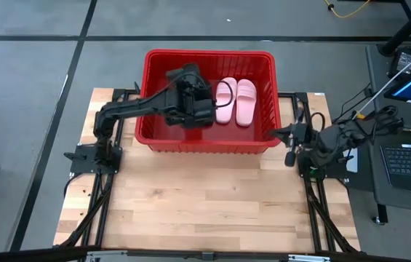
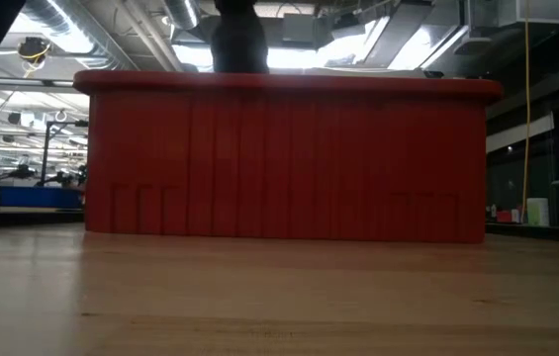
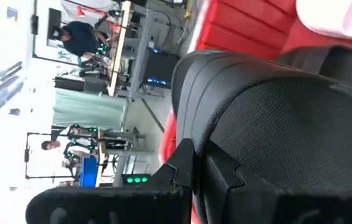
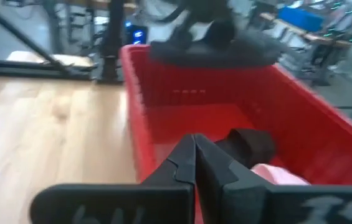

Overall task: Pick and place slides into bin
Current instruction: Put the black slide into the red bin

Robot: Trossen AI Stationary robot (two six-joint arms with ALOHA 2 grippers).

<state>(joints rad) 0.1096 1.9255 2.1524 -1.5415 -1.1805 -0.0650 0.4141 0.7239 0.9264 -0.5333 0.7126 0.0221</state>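
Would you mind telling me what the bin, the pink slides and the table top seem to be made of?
The bin looks like moulded red plastic: uniform colour, slotted walls, thick rim. The pink slides appear to be soft one-piece foam or rubber with a matte, rounded look; which one is unclear. The table top looks like light wood planks, with visible grain and joints.

From table level the bin wall hides everything inside it. From above, the left pincer covers most of the black slides. The pink slides are half cut off behind the right pincer.
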